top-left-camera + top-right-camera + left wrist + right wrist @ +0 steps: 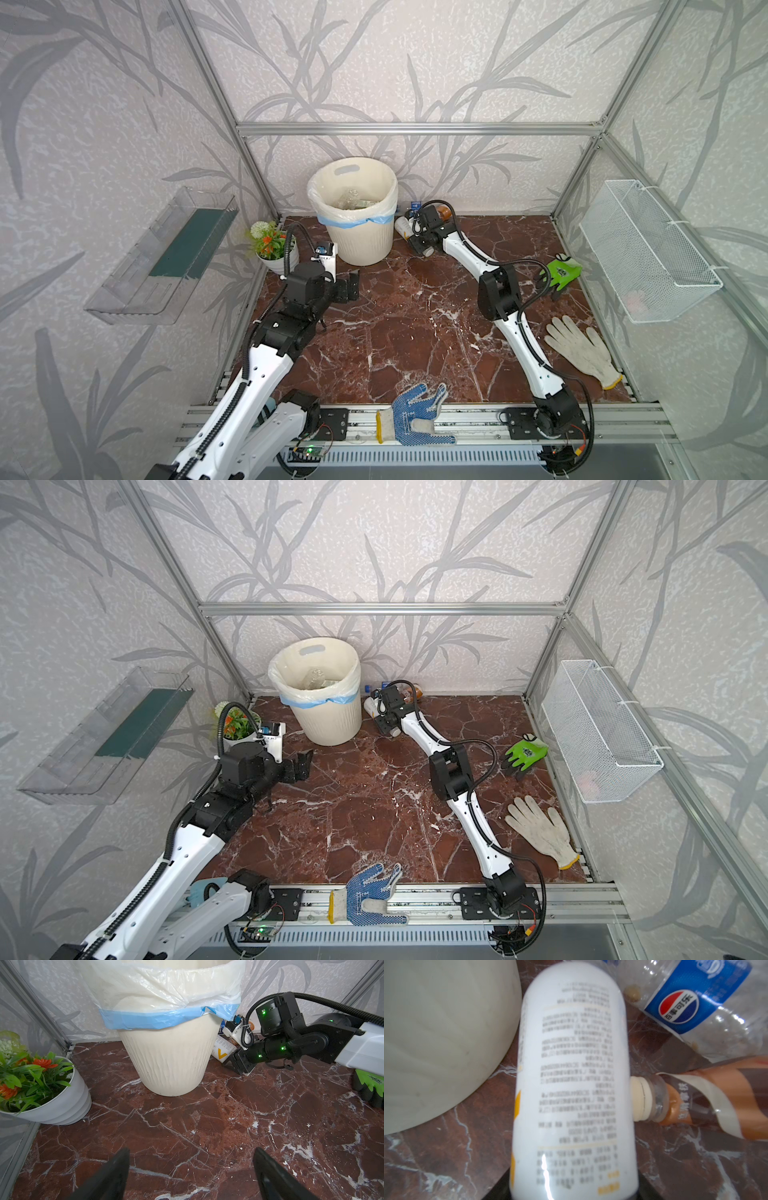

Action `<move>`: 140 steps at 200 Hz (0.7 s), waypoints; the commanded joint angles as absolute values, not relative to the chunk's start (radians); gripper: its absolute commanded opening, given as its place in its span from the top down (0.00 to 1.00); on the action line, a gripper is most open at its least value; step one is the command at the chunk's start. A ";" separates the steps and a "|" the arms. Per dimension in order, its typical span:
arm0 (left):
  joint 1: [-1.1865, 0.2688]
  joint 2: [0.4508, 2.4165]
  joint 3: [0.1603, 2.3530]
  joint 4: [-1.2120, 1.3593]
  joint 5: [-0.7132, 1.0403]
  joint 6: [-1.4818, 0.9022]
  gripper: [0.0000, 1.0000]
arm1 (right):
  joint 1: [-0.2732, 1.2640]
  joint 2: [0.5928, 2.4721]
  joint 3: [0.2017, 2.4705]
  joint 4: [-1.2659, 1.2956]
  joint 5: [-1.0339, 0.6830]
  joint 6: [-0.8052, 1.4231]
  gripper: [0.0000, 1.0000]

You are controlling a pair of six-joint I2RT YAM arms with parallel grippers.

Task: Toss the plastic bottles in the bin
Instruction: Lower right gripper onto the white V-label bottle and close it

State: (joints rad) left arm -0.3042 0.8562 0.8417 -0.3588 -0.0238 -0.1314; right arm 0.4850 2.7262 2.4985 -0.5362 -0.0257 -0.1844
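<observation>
**Slip and snag risk at the pickup beside the bin**

In both top views the white bottle [402, 226] lies on the bench [415, 332] at the bin's [365, 245] 3 o'clock, close to its wall. My right gripper [575, 1186] is clamped across one end of it. The smooth, rounded shell could squirt free on lifting. The brown-labelled bottle [695, 1101], its cap right beside the white one, and the blue-labelled bottle [695, 1001] may get dragged along. A low swing would strike the bin's rim or liner. My left gripper [191, 1153] stands wide and empty at the bin's 7 o'clock.
</observation>
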 commanded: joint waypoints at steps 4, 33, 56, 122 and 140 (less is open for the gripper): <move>-0.298 0.857 0.846 -0.347 -0.012 -0.133 0.08 | 0.489 2.598 2.387 -0.438 -0.019 -0.193 0.44; -0.298 0.856 0.846 -0.346 -0.005 -0.132 0.08 | 0.487 2.445 2.146 -0.263 -0.016 -0.170 0.48; -0.298 0.855 0.846 -0.347 0.005 -0.129 0.08 | 0.488 2.292 1.914 -0.101 -0.010 -0.148 0.49; -0.295 0.850 0.846 -0.335 0.046 -0.120 0.08 | 0.489 1.782 1.270 0.346 0.011 -0.050 0.49; -0.293 0.845 0.846 -0.335 0.049 -0.117 0.08 | 0.495 1.634 1.129 0.441 0.021 -0.010 0.49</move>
